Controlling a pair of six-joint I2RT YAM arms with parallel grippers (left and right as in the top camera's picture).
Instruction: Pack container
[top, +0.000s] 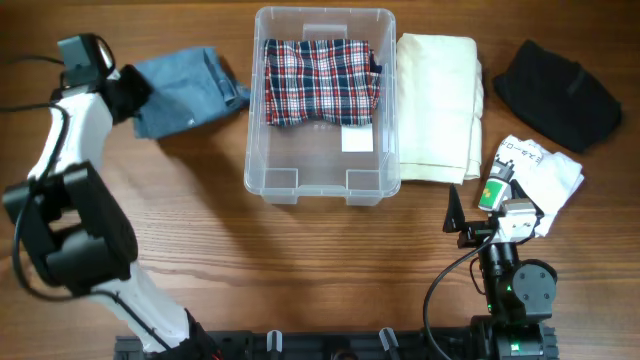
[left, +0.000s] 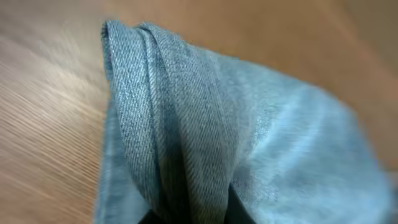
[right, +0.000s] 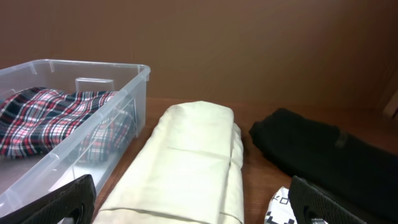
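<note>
The clear plastic container (top: 322, 180) stands at the table's upper middle with a red plaid cloth (top: 320, 82) folded in its far half. It also shows in the right wrist view (right: 74, 118). My left gripper (top: 128, 93) is shut on a fold of a blue denim garment (top: 185, 90) left of the container. In the left wrist view the denim (left: 205, 137) fills about half the frame, a ridge pinched between the fingertips (left: 189, 214). My right gripper (top: 478, 212) is open and empty, near the front right, its fingers (right: 193, 205) wide apart.
A folded cream cloth (top: 437, 105) lies right beside the container. A black garment (top: 557, 93) lies at the far right. A white printed garment (top: 535, 175) lies by my right gripper. The cream cloth (right: 186, 162) and black garment (right: 317, 149) show ahead in the right wrist view.
</note>
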